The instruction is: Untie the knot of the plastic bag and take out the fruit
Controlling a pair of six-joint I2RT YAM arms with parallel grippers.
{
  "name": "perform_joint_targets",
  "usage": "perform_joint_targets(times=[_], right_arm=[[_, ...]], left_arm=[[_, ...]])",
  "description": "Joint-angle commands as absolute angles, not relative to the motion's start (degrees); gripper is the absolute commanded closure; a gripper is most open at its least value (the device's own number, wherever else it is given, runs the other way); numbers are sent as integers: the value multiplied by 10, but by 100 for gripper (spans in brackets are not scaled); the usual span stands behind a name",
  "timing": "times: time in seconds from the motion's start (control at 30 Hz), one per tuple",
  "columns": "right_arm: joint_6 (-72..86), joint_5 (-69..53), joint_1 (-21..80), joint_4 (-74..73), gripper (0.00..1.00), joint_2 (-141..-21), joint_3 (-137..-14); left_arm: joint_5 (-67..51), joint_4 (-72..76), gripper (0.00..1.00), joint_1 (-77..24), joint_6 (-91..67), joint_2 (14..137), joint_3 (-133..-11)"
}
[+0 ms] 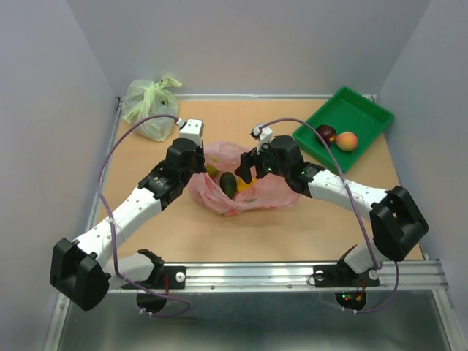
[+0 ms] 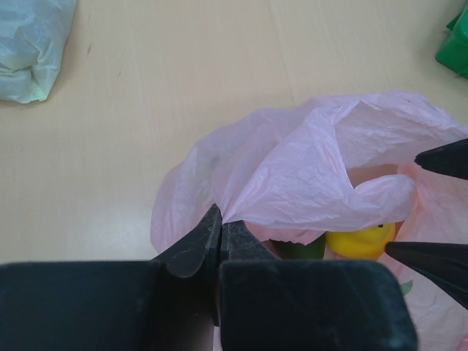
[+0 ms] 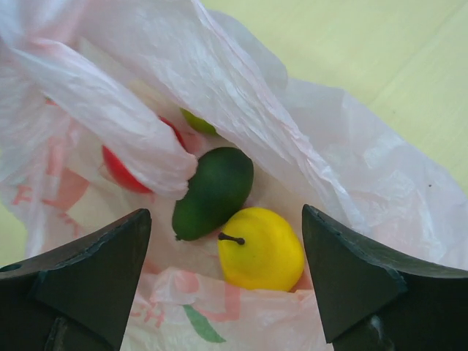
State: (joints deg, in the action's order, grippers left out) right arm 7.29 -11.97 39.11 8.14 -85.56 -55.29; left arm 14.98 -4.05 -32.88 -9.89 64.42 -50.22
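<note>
Two closed jaws: the left gripper (image 2: 221, 223) pinches a fold of pink film at the left rim of the plastic bag (image 2: 292, 161) and holds that edge lifted.
Wide jaws: the right gripper (image 3: 225, 213) is spread far apart with nothing in its grasp, poised at the bag's open mouth with the fruit lying below and between its fingers.
Fruit in the bag: a dark green fruit (image 3: 216, 191) touches a yellow fruit (image 3: 262, 248) with a short stalk; a red fruit (image 3: 117, 168) and a light green fruit (image 3: 196, 123) are partly hidden behind a flap of film.
Bag's place: crumpled, in the middle of the surface (image 1: 219, 230), between the two arms.
Far right corner: a green tray (image 1: 358, 106) holds a dark purple fruit (image 1: 326, 134) and an orange-peach fruit (image 1: 346, 140) side by side.
Far left corner: a pale green bag (image 1: 150, 106), tied at the top, well apart from the pink one.
Surface: a matte, light tan board inside a metal frame; a metal rail (image 1: 292, 274) along the near edge carries both arm bases.
Room: plain pale grey walls stand close on the left, back and right.
</note>
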Motion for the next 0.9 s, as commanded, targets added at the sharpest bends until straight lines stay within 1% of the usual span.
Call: perform_joint_targets(times=[0.0,0.27,0.4,0.43,0.47,0.5,0.57,0.6,0.77,0.87], right_arm=[[65,-91,396,87,14,-904,-580],[69,-115,403,117,21,-974,-570],[71,-120,403,135,29,-990,-563],[71,-120,403,135,39,-988,-563],[72,-120,404,136,46,-984,-562],[74,-123,403,135,63,-977,-560],[74,-126,403,136,79,-951,-558],[76,-129,403,136,88,-940,-557],[83,-178,403,136,98,-852,-549],[84,-192,403,136,100,-815,-548]], left_arm=[[145,-18,100,-325,-89,628,-497],[148,-17,100,-326,-89,628,-497],[149,-17,100,-325,-88,630,-497],[149,-18,100,-326,-88,630,-497],[151,-17,100,-326,-88,631,-497],[152,-17,100,-325,-88,631,-497],[154,-18,100,-325,-88,632,-496],[156,-18,100,-325,-88,632,-497],[158,-18,100,-326,-88,633,-497],[165,-19,100,-325,-89,633,-497]])
